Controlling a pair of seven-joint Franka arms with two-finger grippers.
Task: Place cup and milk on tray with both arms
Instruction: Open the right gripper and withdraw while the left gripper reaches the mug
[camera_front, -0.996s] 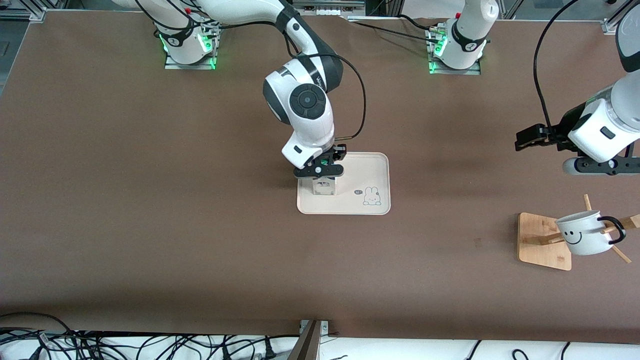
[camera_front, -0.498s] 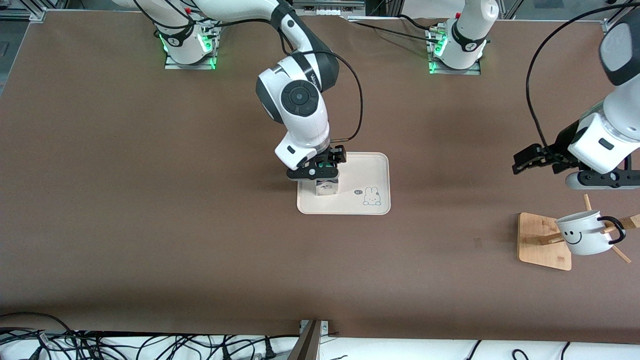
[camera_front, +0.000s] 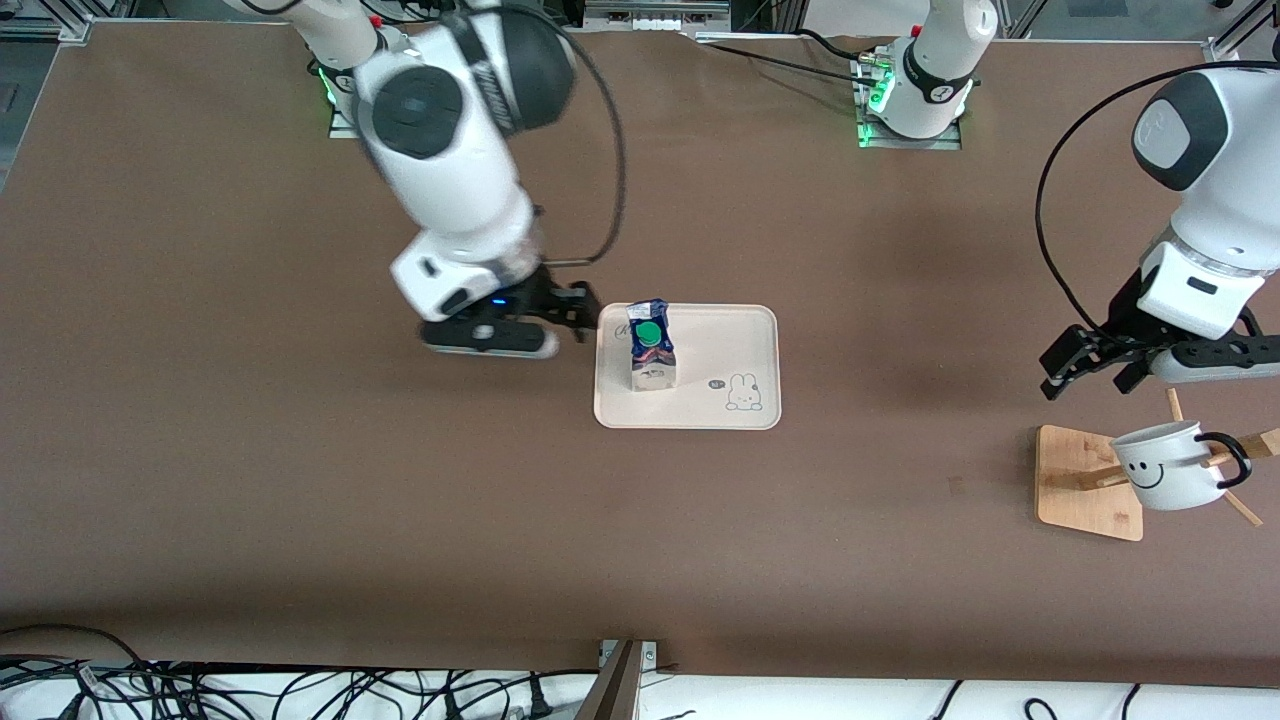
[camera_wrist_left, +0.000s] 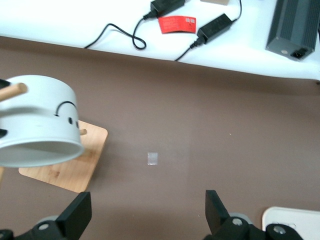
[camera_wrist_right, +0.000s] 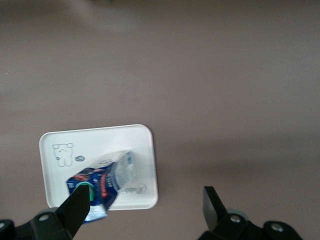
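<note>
The dark blue milk (camera_front: 650, 345) with its green cap stands upright on the cream tray (camera_front: 735, 335), at the end toward the right arm. My right gripper (camera_front: 583, 315) hangs open over the bare table just off that tray edge, apart from the carton. In the right wrist view the milk (camera_wrist_right: 100, 185) and tray (camera_wrist_right: 100, 142) lie beside one finger (camera_wrist_right: 75, 210). The white smiley cup (camera_front: 1170, 465) hangs tilted on a wooden rack (camera_front: 1085, 480). My left gripper (camera_front: 1085, 385) is open above the table beside the rack, empty. The left wrist view shows the cup (camera_wrist_left: 37, 120) off to one side of the open fingers (camera_wrist_left: 215, 212).
The rack's pegs (camera_front: 1245, 445) stick out around the cup. A small pale tape patch (camera_wrist_left: 153, 158) lies on the brown table. Cables and power bricks (camera_wrist_left: 292, 25) sit on the white strip along the table's front edge.
The right gripper opened, let go of the milk on the tray, and drew back toward the right arm's end. The left gripper came down closer to the rack and cup.
</note>
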